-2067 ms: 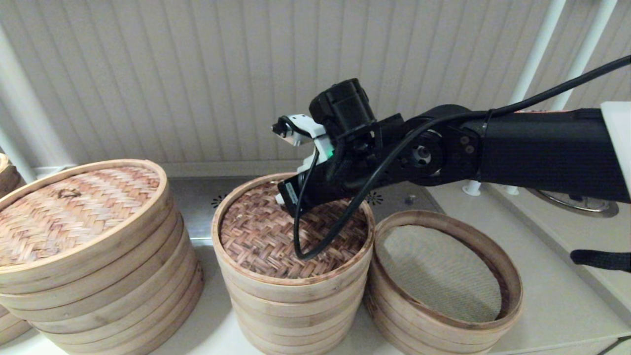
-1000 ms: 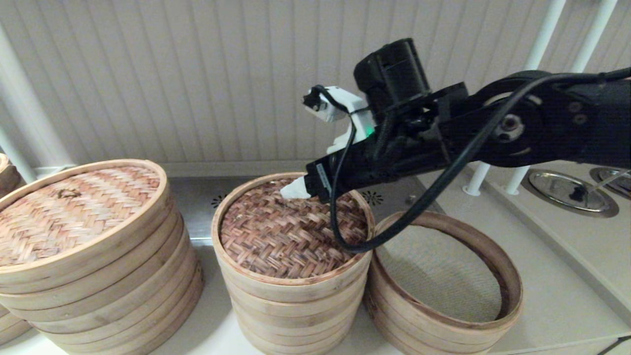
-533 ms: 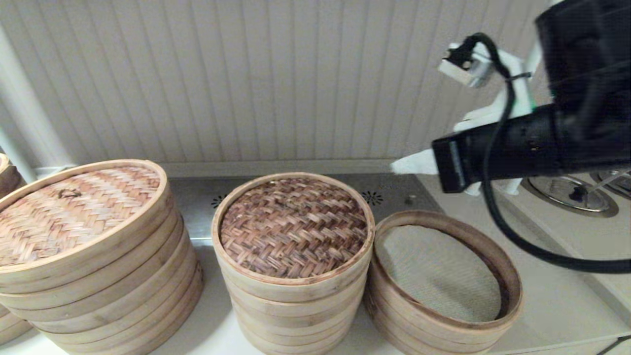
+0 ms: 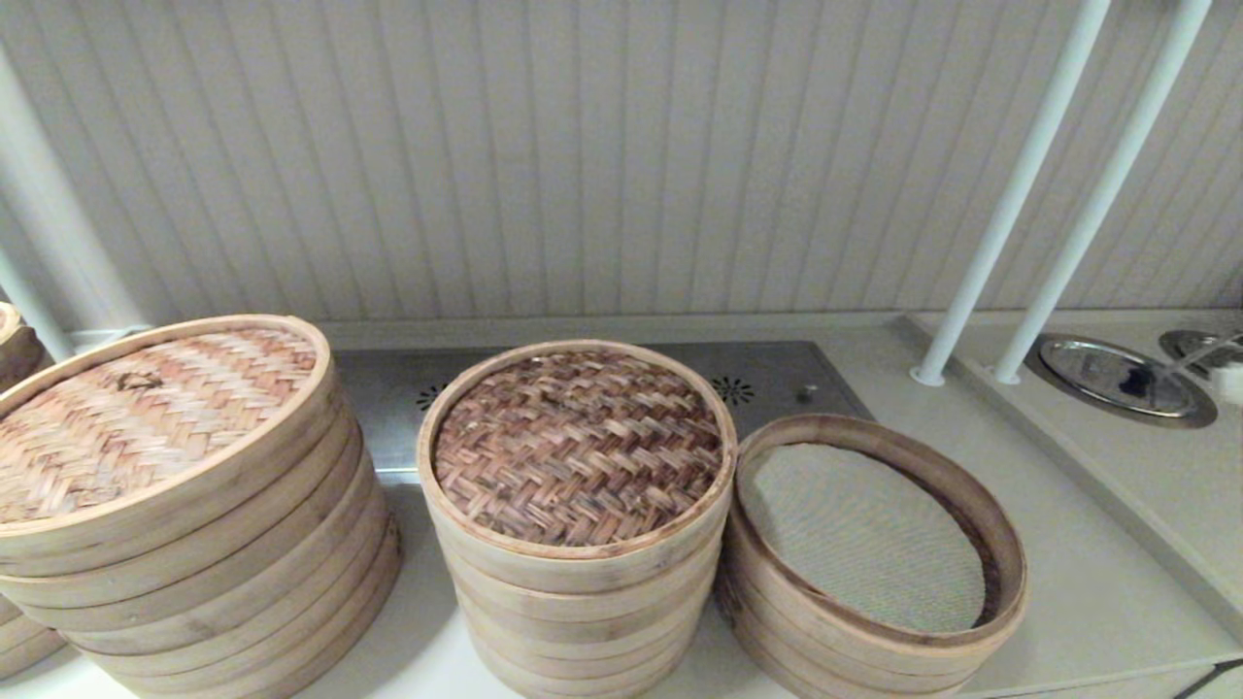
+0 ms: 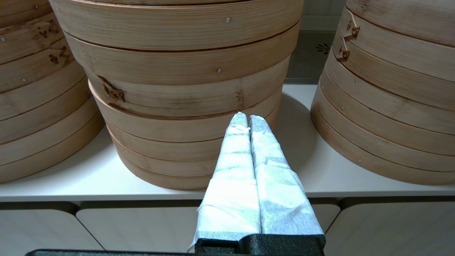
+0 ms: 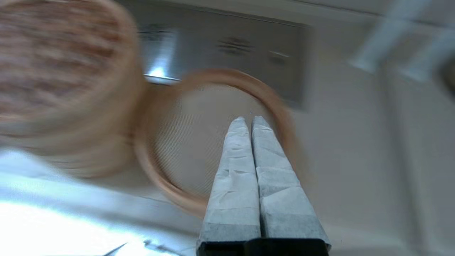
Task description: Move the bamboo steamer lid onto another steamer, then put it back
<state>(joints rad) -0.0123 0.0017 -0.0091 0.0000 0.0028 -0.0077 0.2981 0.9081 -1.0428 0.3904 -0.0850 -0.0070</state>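
Observation:
The bamboo steamer lid, dark brown herringbone weave in a pale hoop, lies on the middle stack. To its right stands the other steamer, short, uncovered, its grey-beige mesh liner showing. No arm shows in the head view. In the right wrist view my right gripper is shut and empty, held back from that short steamer and pointing toward it, with the lid off to one side. My left gripper is shut and empty, low in front of the counter edge, facing the widest stack.
The widest stack with the tan knot-handled lid fills the left. Two white poles rise at the back right beside a round metal dish. A steel panel lies behind the stacks. The counter's front edge runs below the left gripper.
My right arm rose off the dark lid, swung right and left the head view. The lid stayed on the middle stack.

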